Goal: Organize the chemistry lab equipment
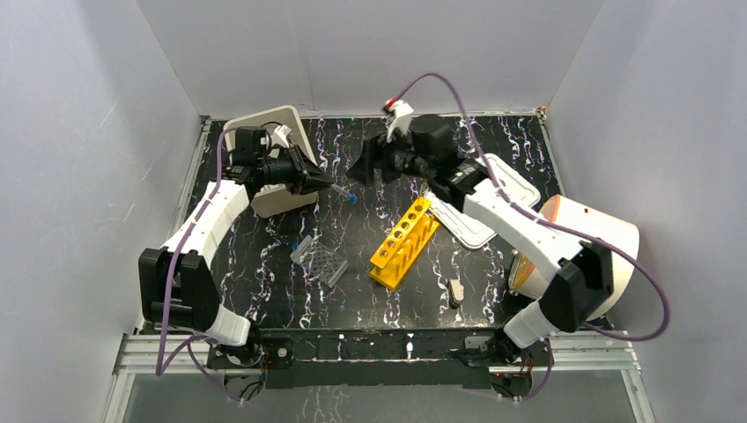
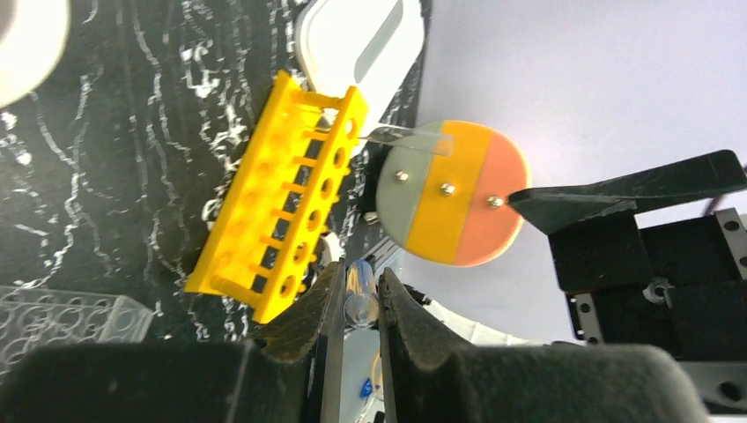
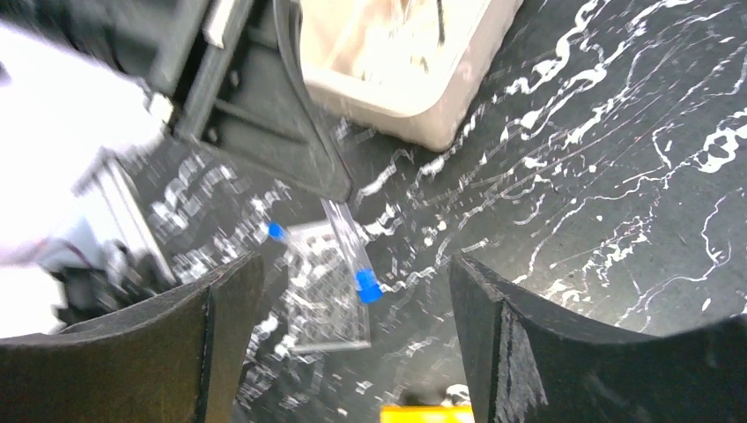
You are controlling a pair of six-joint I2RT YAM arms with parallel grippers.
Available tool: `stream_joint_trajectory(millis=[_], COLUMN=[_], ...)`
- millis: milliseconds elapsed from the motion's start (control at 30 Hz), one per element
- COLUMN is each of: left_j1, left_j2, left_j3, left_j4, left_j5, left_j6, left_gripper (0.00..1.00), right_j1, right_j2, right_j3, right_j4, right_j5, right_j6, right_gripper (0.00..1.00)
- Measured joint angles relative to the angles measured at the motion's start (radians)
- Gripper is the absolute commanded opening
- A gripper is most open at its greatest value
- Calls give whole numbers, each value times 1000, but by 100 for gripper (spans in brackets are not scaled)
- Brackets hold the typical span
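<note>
The clear ridged tray (image 1: 321,262) lies mid-bench, at 9 o'clock of the yellow rack (image 1: 405,242). Beyond, toward 11 o'clock, the left tool (image 2: 358,284) pinches a blue-capped tube (image 3: 351,247). At 12 o'clock, the right tool (image 1: 359,167) gapes wide, holding nothing.

The left arm rises from its base at 7 o'clock with the elbow bent. The left claw (image 1: 326,182) points toward 3 o'clock, jaws pinched on a clear tube (image 2: 361,298). The right arm reaches toward 11 o'clock. The right claw (image 1: 366,166) faces 9 o'clock, jaws spread wide.
</note>
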Motion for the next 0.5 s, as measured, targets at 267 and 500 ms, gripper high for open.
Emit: stream_joint_trajectory(millis=[267,500], left_j1=[0,0], left_j2=[-64,-77], left_j3=[0,0], left_j4=[305,565], left_j5=[42,39], left_j6=[-341,-626], left_gripper=[0,0], right_j1=[-36,-35], right_j2=[-96,-96], right_j3=[31,30], right_j4=[91,63], right_j5=[8,50], right_j6=[446,737], right_gripper=[86,83])
